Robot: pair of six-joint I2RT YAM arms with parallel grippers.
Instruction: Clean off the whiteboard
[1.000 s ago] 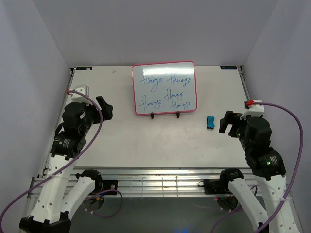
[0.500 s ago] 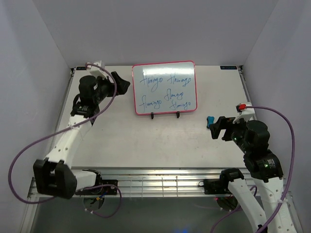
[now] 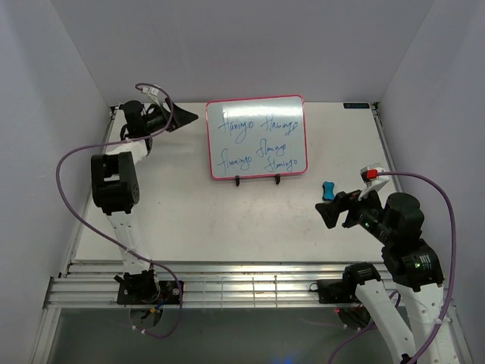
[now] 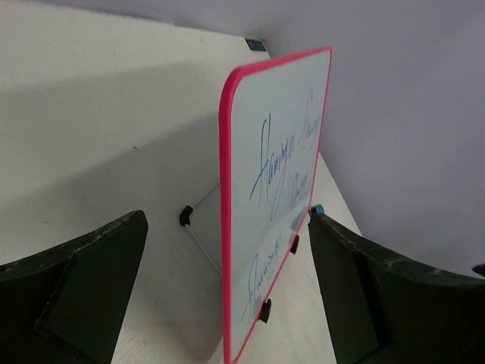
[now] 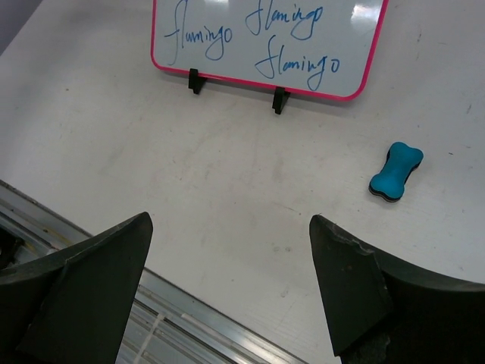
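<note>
The whiteboard (image 3: 257, 137) with a pink-red frame and blue handwriting stands upright on a thin black wire stand (image 3: 257, 180) at the back middle of the table. My left gripper (image 3: 182, 118) is open and empty, just left of the board's left edge, which shows edge-on in the left wrist view (image 4: 269, 197). The small blue bone-shaped eraser (image 3: 328, 189) lies right of the board. My right gripper (image 3: 339, 212) is open and empty, held above the table a little in front of the eraser. The right wrist view shows the board (image 5: 265, 42) and the eraser (image 5: 396, 172).
Grey walls close in the table on the left, back and right. A metal rail (image 3: 250, 284) runs along the near edge between the arm bases. Purple cables loop from both arms.
My left arm has swung down and back, its gripper now at the board's left edge. My right gripper has moved left and nearer, uncovering the eraser.
</note>
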